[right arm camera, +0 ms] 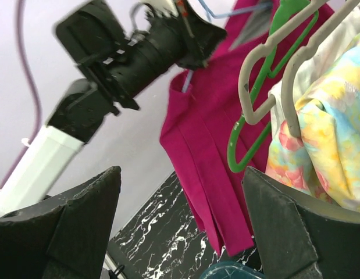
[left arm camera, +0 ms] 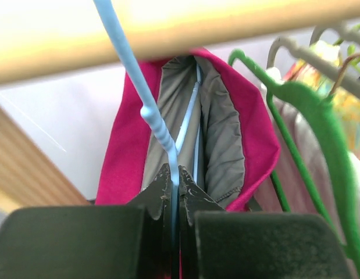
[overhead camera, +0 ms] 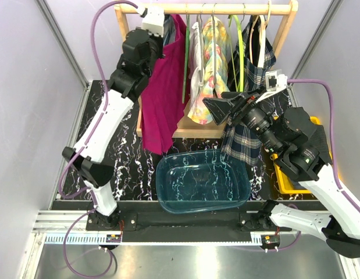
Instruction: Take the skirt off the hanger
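Note:
The magenta skirt [overhead camera: 162, 99] hangs at the left end of the wooden rail [overhead camera: 209, 8] on a light-blue hanger [left arm camera: 133, 64]. In the left wrist view its grey lining [left arm camera: 220, 128] shows inside the magenta waistband [left arm camera: 124, 151]. My left gripper [left arm camera: 178, 177] is shut on the hanger's blue neck just under the rail, directly above the skirt's waist. My right gripper [overhead camera: 223, 102] hovers open in front of the rack, further right and lower, with nothing between its fingers. From the right wrist view the skirt [right arm camera: 209, 151] hangs ahead of the right gripper [right arm camera: 181, 174], apart from it.
Green hangers [overhead camera: 185, 58], a floral garment [overhead camera: 209, 75] and a plaid garment [overhead camera: 243, 133] hang to the right on the same rail. A clear blue tub [overhead camera: 203, 183] sits on the marbled table below. A yellow bin [overhead camera: 287, 180] lies under the right arm.

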